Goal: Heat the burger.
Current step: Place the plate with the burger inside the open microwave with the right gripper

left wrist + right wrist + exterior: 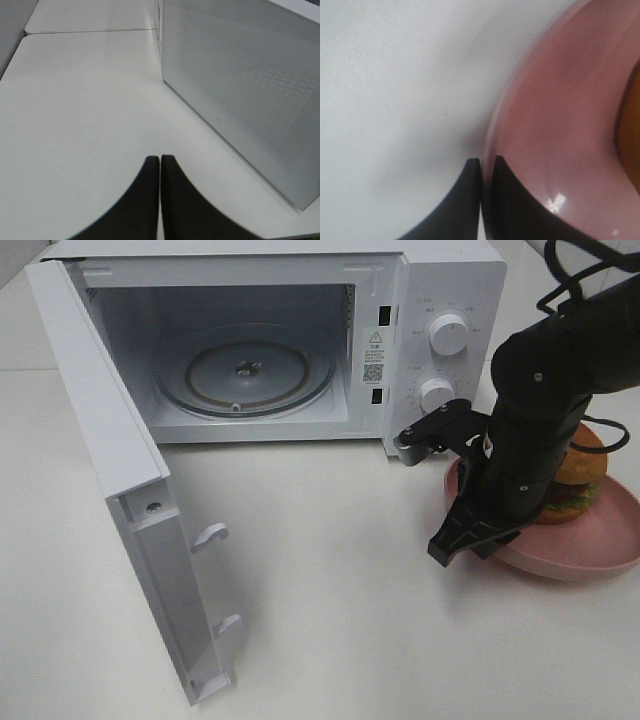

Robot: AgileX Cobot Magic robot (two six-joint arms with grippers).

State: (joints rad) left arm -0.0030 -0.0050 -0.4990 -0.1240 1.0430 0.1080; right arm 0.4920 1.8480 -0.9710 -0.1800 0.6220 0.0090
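Exterior high: white tabletop, open microwave; right gripper pinching pink plate rim; left gripper pressed together.

High camera: looks down on desk and microwave front.
Left wrist: low behind left claw, facing microwave door.
Right wrist: behind right claw, tight on plate rim.
Shared: desk in all; plate in two.

microwave casing: smooth white, semi-gloss | glass turntable: clear, glossy | door panel: fine dotted texture | pink plate: smooth, glossy glaze | table: white, smooth, matt | right gripper: matt black plastic-looking fingers
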